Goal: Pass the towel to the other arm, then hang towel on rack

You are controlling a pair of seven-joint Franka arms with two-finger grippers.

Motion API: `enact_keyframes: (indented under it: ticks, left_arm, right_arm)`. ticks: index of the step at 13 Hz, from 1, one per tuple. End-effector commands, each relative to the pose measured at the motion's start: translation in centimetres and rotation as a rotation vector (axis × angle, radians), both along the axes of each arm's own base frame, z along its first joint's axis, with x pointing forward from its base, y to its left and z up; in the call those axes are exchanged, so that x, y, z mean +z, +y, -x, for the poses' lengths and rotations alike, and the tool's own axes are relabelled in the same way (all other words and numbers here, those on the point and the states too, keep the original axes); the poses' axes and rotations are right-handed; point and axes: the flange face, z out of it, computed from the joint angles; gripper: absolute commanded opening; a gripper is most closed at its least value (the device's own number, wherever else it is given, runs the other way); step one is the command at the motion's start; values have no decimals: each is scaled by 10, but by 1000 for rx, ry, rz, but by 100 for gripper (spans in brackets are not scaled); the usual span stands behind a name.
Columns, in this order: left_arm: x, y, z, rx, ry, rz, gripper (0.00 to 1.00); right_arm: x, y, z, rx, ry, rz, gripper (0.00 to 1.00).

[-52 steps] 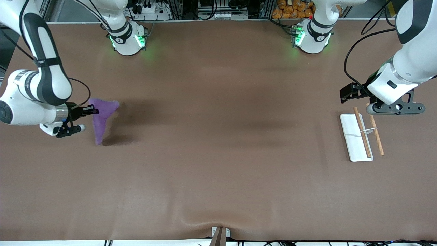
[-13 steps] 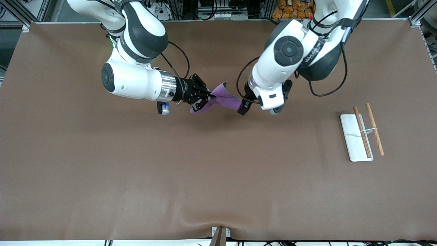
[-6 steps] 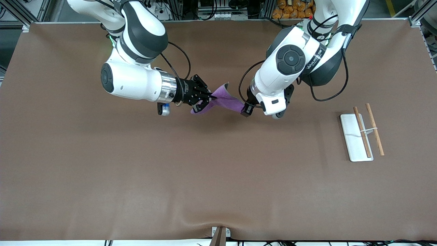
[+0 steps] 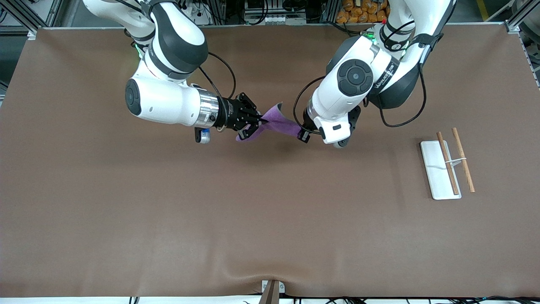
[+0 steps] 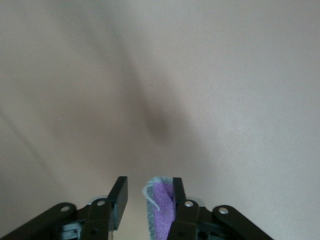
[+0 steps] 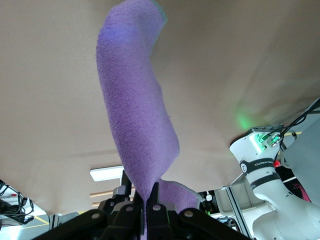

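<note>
The purple towel [image 4: 278, 122] is stretched in the air between the two grippers, over the middle of the table. My right gripper [image 4: 258, 122] is shut on one end of it; in the right wrist view the towel [image 6: 135, 115] rises from the closed fingers [image 6: 146, 202]. My left gripper [image 4: 303, 136] is open around the other end. In the left wrist view the towel's edge [image 5: 161, 207] lies against one finger [image 5: 178, 192], with a gap to the other finger [image 5: 120, 192]. The rack [image 4: 434, 166] stands toward the left arm's end of the table.
The rack's two wooden rods [image 4: 448, 166] lie parallel over its white base, joined by a thin wire frame. The rack's base also shows in the right wrist view [image 6: 106, 173]. The brown table mat [image 4: 270, 219] has a small ripple at its front edge.
Over four seconds the right arm carried the towel from its end to the middle and the left arm came over from the rack. In the last second the left gripper closed in around the towel's end.
</note>
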Motion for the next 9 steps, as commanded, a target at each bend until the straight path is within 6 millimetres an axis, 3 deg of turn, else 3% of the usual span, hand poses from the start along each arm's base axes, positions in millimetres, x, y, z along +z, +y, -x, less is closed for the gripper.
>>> enact_keyframes:
  ticks: [1, 4, 9]
  left_arm:
    - [4, -8, -7, 8, -13, 2, 40]
    - [4, -8, -7, 9, -13, 4, 17]
    - [-1, -9, -7, 6, -7, 0, 16]
  right_arm:
    - [4, 6, -3, -14, 12, -15, 0]
    - [5, 6, -3, -14, 11, -15, 0]
    - [6, 6, -3, -14, 10, -16, 0]
